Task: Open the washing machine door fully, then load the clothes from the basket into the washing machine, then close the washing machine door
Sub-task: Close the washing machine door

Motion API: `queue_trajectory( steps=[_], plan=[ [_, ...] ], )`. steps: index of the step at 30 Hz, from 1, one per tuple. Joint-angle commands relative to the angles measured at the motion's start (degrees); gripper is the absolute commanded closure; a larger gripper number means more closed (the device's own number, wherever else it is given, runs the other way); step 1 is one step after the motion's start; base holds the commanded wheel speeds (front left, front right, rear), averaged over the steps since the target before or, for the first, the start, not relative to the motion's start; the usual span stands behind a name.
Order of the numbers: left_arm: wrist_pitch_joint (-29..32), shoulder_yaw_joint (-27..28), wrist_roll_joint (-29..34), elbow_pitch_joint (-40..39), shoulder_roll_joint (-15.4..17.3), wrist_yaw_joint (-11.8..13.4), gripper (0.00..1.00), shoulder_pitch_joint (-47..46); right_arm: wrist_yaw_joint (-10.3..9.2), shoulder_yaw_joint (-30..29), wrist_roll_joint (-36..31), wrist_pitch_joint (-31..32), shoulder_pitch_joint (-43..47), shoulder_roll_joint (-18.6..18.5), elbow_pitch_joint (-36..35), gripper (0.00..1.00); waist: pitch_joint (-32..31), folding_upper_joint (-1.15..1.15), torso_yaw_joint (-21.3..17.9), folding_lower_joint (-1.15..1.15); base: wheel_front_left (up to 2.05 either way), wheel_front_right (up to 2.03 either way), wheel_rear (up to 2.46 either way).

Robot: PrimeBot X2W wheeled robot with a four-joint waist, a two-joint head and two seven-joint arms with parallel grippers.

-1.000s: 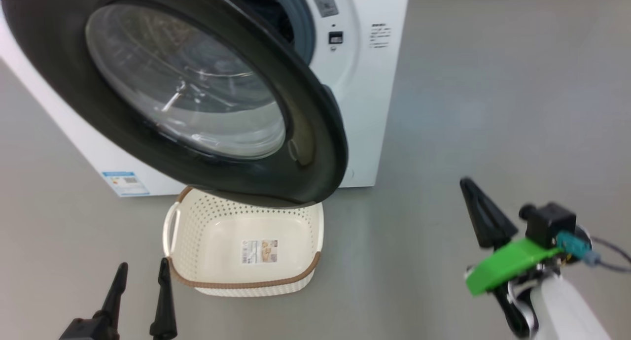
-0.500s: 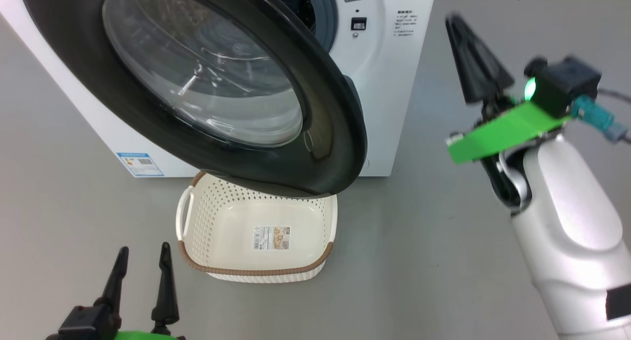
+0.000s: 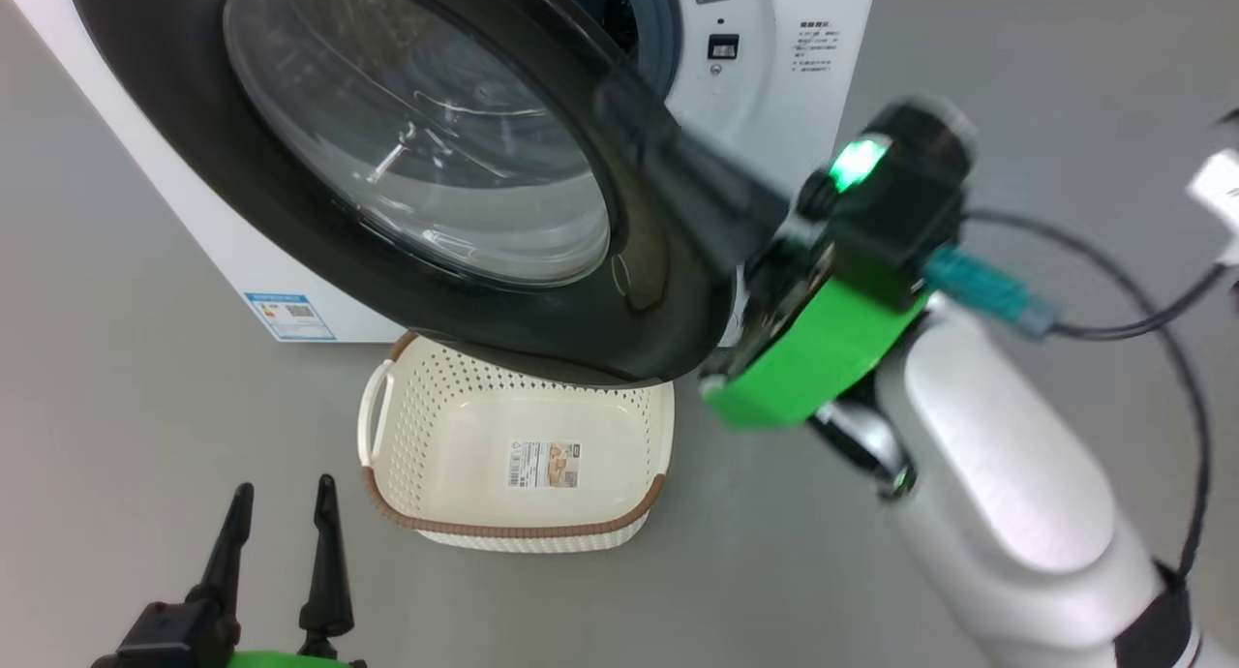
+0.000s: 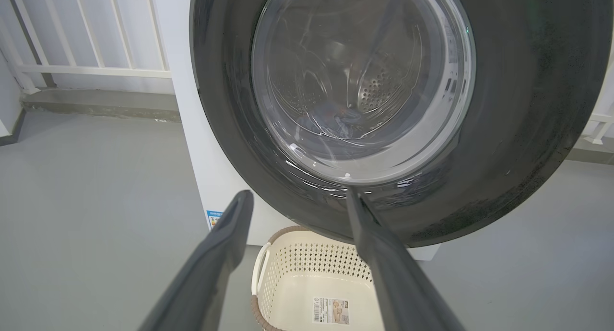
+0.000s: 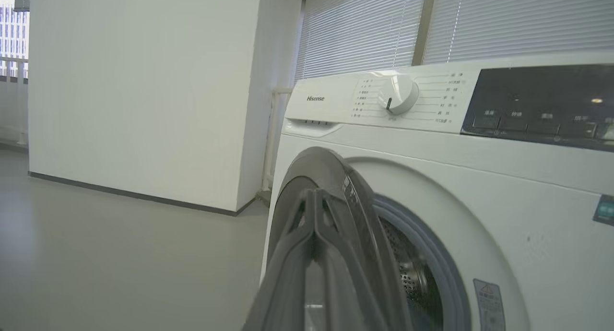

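Head view: right pincer [image 3: 629, 126], pressed together, beside the washing machine door [image 3: 155, 165]; left pincer [image 3: 283, 489] spread.

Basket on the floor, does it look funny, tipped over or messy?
Nothing is spilled or broken. The basket stands upright on the floor and is empty, with just a sticker on its bottom. The one odd bit: the open washing machine door hangs over its back edge.
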Motion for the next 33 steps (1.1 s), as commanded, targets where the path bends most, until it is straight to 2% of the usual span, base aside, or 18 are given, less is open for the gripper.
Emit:
queue_trajectory(
  steps=[1,10,22,33],
  plan=[
    [-0.62,1.76,0.71,-1.41,0.57,0.42,0.00,-2.57,0.09,1.26,1.61,0.68,1.96,1.12,-1.03,1.00,0.21,0.00,0.14,0.00,0.00,0.00,0.00],
    [-0.92,1.56,1.09,-1.02,0.53,0.31,0.00,-3.38,0.09,7.59,3.79,-0.57,6.53,0.49,8.30,1.00,1.55,0.00,0.13,0.00,0.00,0.00,0.00],
    [-1.09,1.45,1.26,-0.20,0.52,-0.06,0.00,-4.71,0.09,7.67,6.58,-7.23,3.05,0.14,24.34,1.00,2.14,0.00,-0.10,0.00,0.00,0.00,0.00],
    [-1.15,1.34,1.38,0.10,0.49,-0.05,0.00,-5.32,0.09,7.71,8.72,-9.39,-1.02,0.29,31.07,1.00,2.48,0.00,-0.43,0.00,0.00,0.00,0.00]
  ],
)
